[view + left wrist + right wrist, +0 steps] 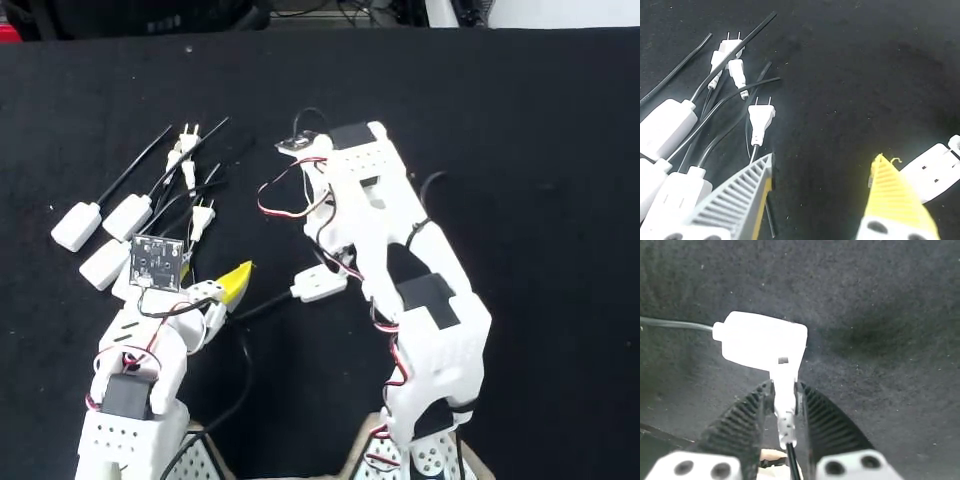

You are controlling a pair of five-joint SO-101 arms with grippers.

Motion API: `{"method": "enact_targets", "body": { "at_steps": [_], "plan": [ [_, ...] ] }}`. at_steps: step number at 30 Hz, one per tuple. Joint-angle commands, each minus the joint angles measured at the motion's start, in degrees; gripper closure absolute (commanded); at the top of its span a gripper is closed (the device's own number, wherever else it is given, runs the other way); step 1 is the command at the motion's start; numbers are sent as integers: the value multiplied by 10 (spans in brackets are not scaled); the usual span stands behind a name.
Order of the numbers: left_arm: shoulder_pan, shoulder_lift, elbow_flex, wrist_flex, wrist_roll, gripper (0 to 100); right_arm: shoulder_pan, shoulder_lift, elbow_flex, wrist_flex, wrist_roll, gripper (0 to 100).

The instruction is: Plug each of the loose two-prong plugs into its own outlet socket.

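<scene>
From above, three loose plugs [203, 215] lie beside four empty outlet sockets [75, 225] toward the left edge of the table [520, 150]. A fifth socket [320, 283] sits mid-table under the right arm [400, 260].

The left wrist view has the left pincer [824, 156] gaping wide and empty, just short of the nearest plug [761, 117].

In the right wrist view, the right pincer [785, 390] is clamped on a plug [784, 377] that looks pushed home into that socket [762, 342]. One pairing seems done, with three left.

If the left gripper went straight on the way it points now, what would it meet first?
Likely just the black table: the left gripper faces bare cloth. The nearest two-prong plug sits slightly aside, ahead of its gray finger; depth is unclear.
</scene>
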Motion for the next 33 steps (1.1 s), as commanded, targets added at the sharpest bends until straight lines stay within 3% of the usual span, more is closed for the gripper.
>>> {"method": "enact_targets", "body": {
  "at_steps": [1,13,26,33],
  "plan": [
    [2,-5,-15,-4,1,690,6,3,-9,-12,-27,988],
    [2,-5,-15,-4,1,690,4,4,-47,45,-90,988],
    [2,-5,-15,-4,1,690,4,8,-52,47,-88,988],
    [2,-5,-15,-4,1,690,4,80,-80,47,-85,988]
  ]
}}
